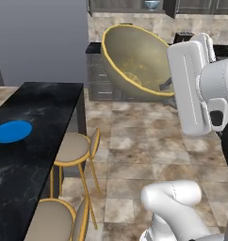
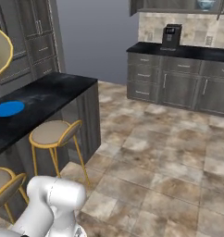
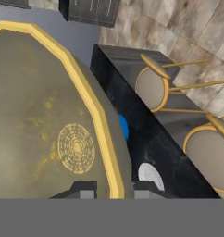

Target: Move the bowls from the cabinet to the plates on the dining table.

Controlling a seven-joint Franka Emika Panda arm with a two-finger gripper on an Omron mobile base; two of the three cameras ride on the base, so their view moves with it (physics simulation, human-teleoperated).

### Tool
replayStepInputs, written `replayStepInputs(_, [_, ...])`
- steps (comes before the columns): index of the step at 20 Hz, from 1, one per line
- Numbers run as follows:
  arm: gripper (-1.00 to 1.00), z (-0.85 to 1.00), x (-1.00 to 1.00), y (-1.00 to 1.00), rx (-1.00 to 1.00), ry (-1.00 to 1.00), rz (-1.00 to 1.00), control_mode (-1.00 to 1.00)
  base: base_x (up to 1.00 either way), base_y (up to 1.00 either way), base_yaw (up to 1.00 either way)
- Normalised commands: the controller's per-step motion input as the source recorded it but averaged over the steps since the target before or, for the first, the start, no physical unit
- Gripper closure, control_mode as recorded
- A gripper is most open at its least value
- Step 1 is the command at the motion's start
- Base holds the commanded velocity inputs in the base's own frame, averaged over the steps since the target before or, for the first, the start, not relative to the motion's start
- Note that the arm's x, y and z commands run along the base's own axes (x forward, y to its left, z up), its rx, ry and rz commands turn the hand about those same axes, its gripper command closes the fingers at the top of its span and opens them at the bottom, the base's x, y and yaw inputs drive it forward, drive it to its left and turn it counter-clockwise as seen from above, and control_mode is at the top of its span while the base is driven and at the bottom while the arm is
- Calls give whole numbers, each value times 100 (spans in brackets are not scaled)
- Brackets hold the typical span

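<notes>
Stone floor tiles and grey drawer units fill the background of the left base view, where the tan bowl [image 1: 134, 63] is held high in the air beside the white arm, tipped on its side so that its hollow faces the camera. It is carried by its yellow rim, which explains the tilt. The dining table [image 1: 38, 101] lies to the left with the blue plate [image 1: 11, 131] on it, well apart from the bowl. Up in the cabinet [image 1: 130, 4] a second bowl [image 1: 152, 4] is left waiting, though it is too small to be described surely.

From the right base view, a slice of the tan bowl is seen at the left edge, above the table, and the blue plate sits near two stools [image 2: 51, 133] tucked alongside.

Through the hand view, the gripper [image 3: 110, 189] is seen pinching the bowl's rim, one finger inside and one outside. Below lie the blue plate and the white plate [image 3: 150, 176], so the bowl is probably being brought over them for setting down.
</notes>
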Motion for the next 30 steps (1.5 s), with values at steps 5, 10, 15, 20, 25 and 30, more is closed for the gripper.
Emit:
replayStepInputs(5, [100,0,0,0,0,0,0,100,0,0,25])
replayStepInputs(10, [100,0,0,0,0,0,0,100,0,0,25])
replayStepInputs(15, [100,0,0,0,0,0,0,100,0,0,25])
replayStepInputs(20, [100,0,0,0,0,0,0,100,0,0,25])
replayStepInputs(25, [100,0,0,0,0,0,0,100,-2,0,25])
replayStepInputs(30, [100,0,0,0,0,0,0,100,-2,0,24])
